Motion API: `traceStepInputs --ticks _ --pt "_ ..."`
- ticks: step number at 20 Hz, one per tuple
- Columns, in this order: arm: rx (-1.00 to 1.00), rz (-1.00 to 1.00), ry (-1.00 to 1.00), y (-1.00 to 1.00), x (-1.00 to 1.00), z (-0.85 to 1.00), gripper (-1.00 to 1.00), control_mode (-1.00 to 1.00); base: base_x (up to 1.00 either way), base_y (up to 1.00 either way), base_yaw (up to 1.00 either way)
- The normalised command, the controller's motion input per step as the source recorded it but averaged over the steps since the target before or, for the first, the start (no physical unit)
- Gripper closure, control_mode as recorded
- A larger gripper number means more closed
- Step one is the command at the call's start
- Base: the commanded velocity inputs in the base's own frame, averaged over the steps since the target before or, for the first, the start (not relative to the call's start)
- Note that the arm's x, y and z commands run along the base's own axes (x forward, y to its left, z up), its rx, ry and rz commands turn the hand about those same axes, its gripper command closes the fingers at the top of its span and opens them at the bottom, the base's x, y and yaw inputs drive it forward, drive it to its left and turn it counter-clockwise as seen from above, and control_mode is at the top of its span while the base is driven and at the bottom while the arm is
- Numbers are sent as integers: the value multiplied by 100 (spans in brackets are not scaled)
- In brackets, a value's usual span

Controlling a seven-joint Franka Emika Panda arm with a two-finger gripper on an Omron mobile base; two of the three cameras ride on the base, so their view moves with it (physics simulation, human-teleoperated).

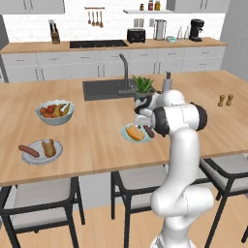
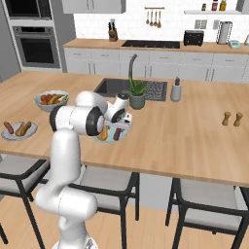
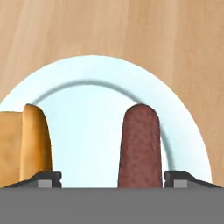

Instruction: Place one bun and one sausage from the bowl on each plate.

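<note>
We found the task close to its end, as far as the pictures let us judge. On the light blue plate [image 1: 127, 138], just in front of the arm, lay one bun [image 1: 134, 132] and one sausage [image 1: 148, 131], side by side and a little apart. Well off to the left on the desk [image 1: 97, 126], the pale grey-white plate [image 1: 57, 155] carried its own bun [image 1: 49, 147], while its sausage [image 1: 28, 151] lay across the left rim, partly hanging over the wood. So each plate had its pair.

Our claw [image 3: 113, 179] hung low over the blue plate [image 3: 100, 127]. In the hand view its fingertips [image 3: 46, 179] stood wide apart, with the sausage [image 3: 140, 146] between them near the right tip and the bun [image 3: 30, 144] by the left one. It looked open and holding nothing, though we could not tell whether a tip touched the food.

We could not make out the wooden bowl. The smaller bowl of fruit [image 1: 54, 111] stood behind the grey plate. What remained, we judged, was lifting the claw clear.
</note>
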Motion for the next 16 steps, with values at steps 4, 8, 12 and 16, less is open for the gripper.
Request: traceStepInputs --ticks 4,8,12,16 --pt "-2 0 -3 38 -2 99 -100 -100 0 0 0" --pt "-29 0 -8 34 -78 100 -100 -100 0 0 0" --pt "-42 0 -27 4 -100 100 -100 -100 0 0 0" --pt "-19 0 -24 0 -100 100 -100 -100 0 0 0"
